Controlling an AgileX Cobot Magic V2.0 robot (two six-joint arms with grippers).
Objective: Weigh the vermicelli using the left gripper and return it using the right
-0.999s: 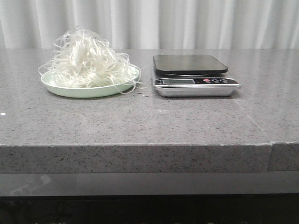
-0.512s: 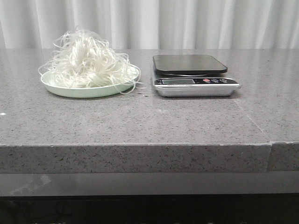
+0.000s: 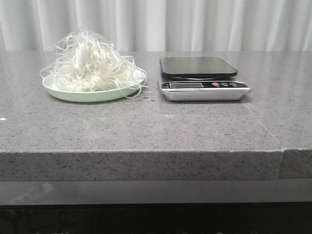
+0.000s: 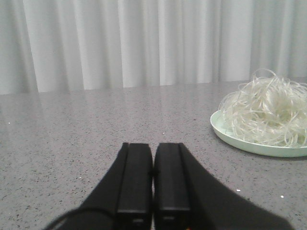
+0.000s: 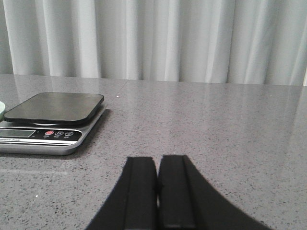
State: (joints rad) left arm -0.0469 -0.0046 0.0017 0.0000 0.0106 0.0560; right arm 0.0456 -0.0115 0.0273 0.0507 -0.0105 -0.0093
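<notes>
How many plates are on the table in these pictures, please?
1. The pale green plate stands on the left part of the table, under the vermicelli and left of the scale. No other plate is visible.

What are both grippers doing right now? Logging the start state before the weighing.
Left gripper: closed, holding nothing, apart from the vermicelli.
Right gripper: closed, holding nothing, apart from the scale.

A polished, speckled grey stone desk (image 3: 146,126) is seen. Thin, translucent-white, glossy vermicelli strands (image 3: 90,62) are carried on a smooth pale green plate (image 3: 87,94). A brushed silver metal scale (image 3: 204,90) is topped by a matt black platform.
</notes>
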